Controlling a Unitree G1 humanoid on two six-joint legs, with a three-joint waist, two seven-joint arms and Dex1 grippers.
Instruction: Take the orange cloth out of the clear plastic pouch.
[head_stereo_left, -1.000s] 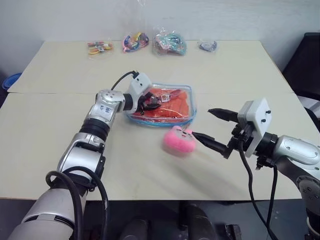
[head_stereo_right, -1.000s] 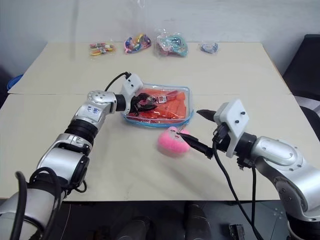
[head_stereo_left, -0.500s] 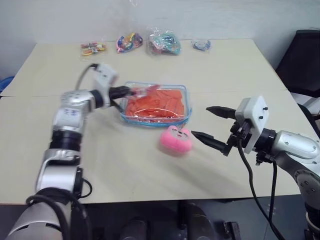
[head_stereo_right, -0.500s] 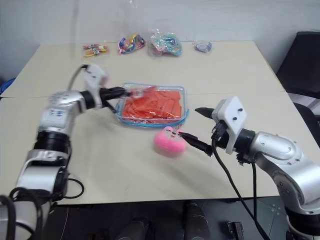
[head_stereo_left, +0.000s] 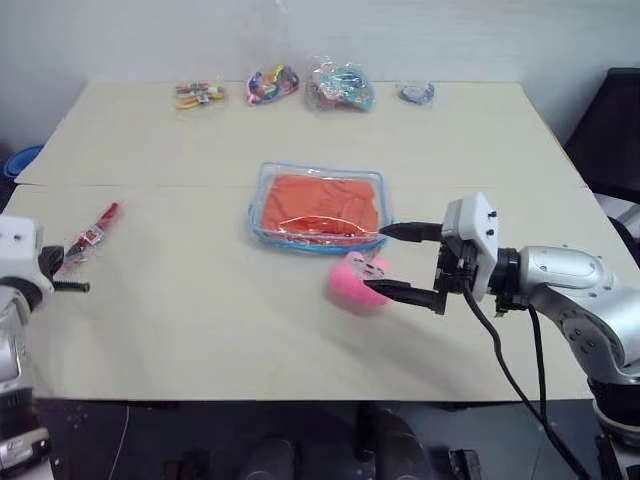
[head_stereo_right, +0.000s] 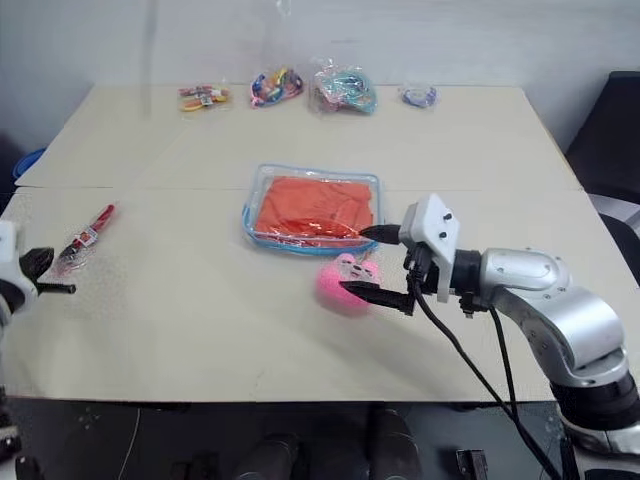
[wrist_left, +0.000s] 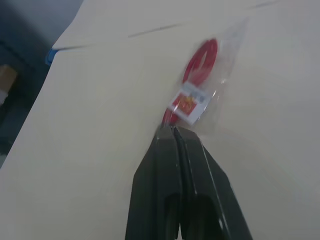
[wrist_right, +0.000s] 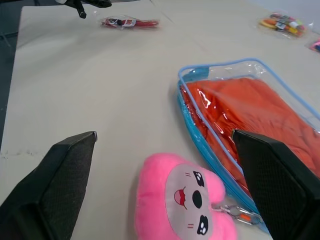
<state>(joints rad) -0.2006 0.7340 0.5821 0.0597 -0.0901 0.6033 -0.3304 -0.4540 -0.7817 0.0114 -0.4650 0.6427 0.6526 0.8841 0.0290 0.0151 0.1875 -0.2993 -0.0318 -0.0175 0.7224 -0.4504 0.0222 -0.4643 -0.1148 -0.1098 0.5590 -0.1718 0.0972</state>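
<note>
The beige table is carrying the pouch at its middle, with a pink toy lying just in front of it. A red packet is lying near the left edge. Four small bags are sitting along the far edge.

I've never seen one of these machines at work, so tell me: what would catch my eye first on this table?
Probably the orange cloth, bright inside the clear plastic pouch at mid-table. Just in front of it lies a pink plush toy, with the robot's right hand spread open around it. Far off at the table's left edge, the left hand is shut and empty beside a small clear packet with a red item.
</note>
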